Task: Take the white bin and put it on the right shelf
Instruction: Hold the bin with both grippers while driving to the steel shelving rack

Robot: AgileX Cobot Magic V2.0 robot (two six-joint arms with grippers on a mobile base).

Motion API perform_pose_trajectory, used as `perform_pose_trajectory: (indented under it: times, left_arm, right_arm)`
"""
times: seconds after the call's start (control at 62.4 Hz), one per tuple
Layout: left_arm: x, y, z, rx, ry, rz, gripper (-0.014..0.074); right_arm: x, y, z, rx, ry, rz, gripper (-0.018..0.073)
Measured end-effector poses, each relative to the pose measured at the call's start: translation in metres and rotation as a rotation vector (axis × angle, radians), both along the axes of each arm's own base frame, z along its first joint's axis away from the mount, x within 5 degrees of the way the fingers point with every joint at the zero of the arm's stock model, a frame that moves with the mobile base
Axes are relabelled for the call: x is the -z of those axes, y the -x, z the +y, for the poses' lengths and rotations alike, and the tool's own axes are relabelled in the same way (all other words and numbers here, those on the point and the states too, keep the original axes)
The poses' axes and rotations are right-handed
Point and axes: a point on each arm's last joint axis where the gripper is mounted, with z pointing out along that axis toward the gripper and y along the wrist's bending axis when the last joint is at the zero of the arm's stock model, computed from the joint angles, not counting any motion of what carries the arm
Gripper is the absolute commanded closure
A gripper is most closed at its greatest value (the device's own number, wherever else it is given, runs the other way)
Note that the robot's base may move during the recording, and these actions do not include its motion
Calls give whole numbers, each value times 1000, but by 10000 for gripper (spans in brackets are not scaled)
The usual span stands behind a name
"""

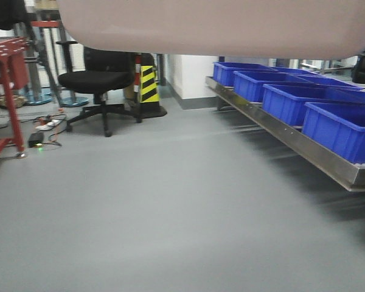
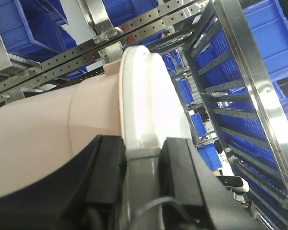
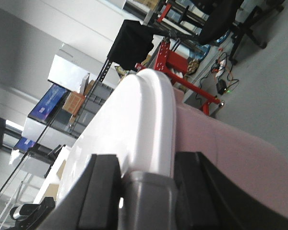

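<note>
Left end effector (image 2: 143,158) and right end effector (image 3: 146,184) each clamped one end of the bin (image 1: 213,27), held aloft near the shelf (image 1: 292,143); level, matched arm travel would probably serve best, clearing blue bins (image 1: 334,128).

The left jaws are matte black, blocky slabs with squared edges; a thin pale cable (image 2: 153,203) loops near their base. The right jaws look alike.

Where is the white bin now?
The white bin hangs between the left gripper and right gripper; in the front view its underside spans the top edge, with the steel shelf of blue bins at lower right.
</note>
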Motion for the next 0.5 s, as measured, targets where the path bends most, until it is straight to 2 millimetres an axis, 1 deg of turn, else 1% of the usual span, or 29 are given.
perform_pose_trajectory:
  times: [0.497]
  left_arm:
    - [0,0,0,0,-1,0,637]
  right_arm:
    - [0,0,0,5,1,2,494]
